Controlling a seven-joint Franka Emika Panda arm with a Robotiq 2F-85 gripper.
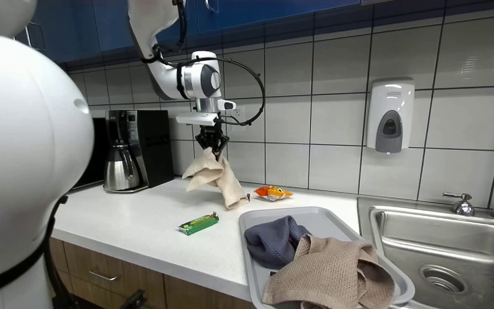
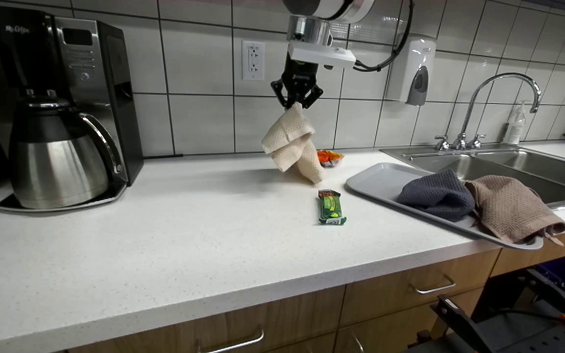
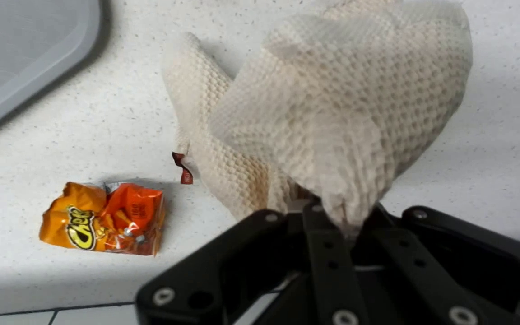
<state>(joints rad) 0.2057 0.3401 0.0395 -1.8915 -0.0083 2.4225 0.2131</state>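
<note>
Cream cloth [image 2: 291,139] hanging over tabletop [image 2: 204,220], pincer [image 2: 296,104] clamped on it, green bar [image 2: 331,208] nearer, orange snack bag [image 1: 273,193] right

Cream cloth [image 1: 225,178] gripped by the black pincer [image 1: 215,153], hung in loose folds over the white bench [image 1: 144,219]. Green-wrapped bar [image 1: 199,223] laid in front; orange snack bag [image 1: 273,193] seen right of the cloth, near the tiled wall [image 1: 287,163]. Slate-blue towel [image 1: 270,244] and brown waffle towel [image 1: 320,274] bunched on gray tray [image 1: 330,221], set beside stainless sink [image 1: 435,240]. Coffee maker [image 1: 157,141] with steel carafe [image 1: 117,169] stationed left.
</note>
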